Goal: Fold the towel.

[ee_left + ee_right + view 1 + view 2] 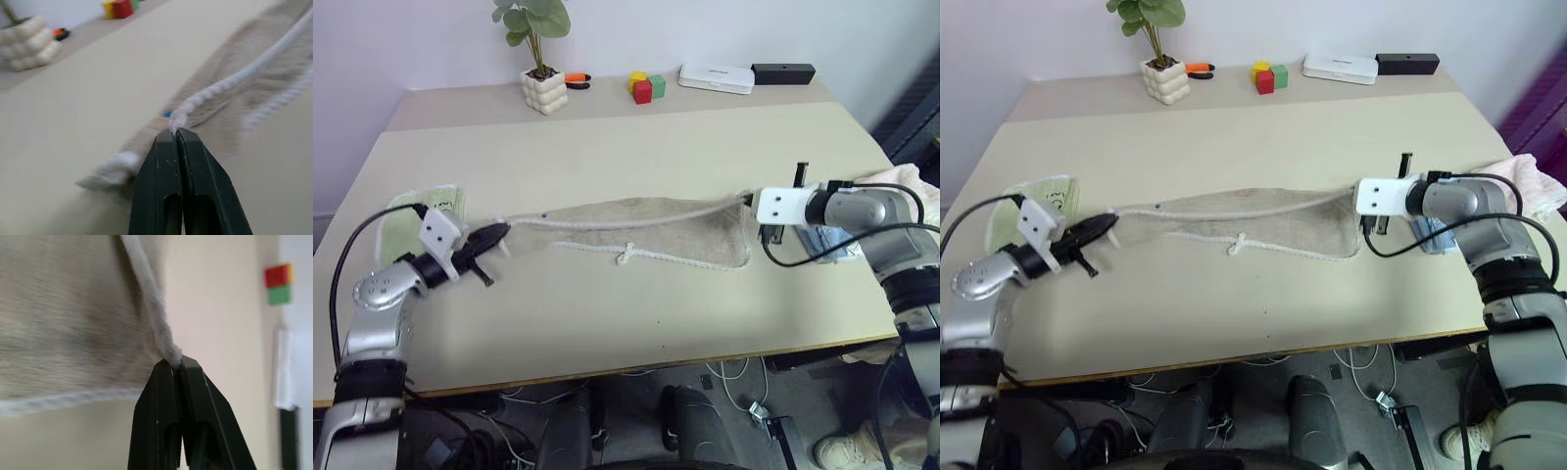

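While both grippers are pinching opposite ends of the towel (636,232), it is stretching across the middle of the table (607,147), sagging between them with its lower edge and white loop resting on the tabletop. The left gripper (497,235), fingers pressed together on the corded edging, is holding the end nearer the left edge; the right gripper (751,200), likewise clamped on the cord at a corner, is holding the end nearer the right edge.

To fold well, I judge that the long edge held by both grippers should be carried over to meet the other while the cloth is kept taut enough to avoid twisting, with edges lined up before release.

A green cloth (426,211) is lying near the left edge, just behind the left gripper, and a pale cloth (1533,181) with a blue one (827,241) is sitting at the right edge, so either could be snagged. A plant pot (544,90), coloured blocks (646,86) and a white box (716,77) are standing well apart along the far edge.
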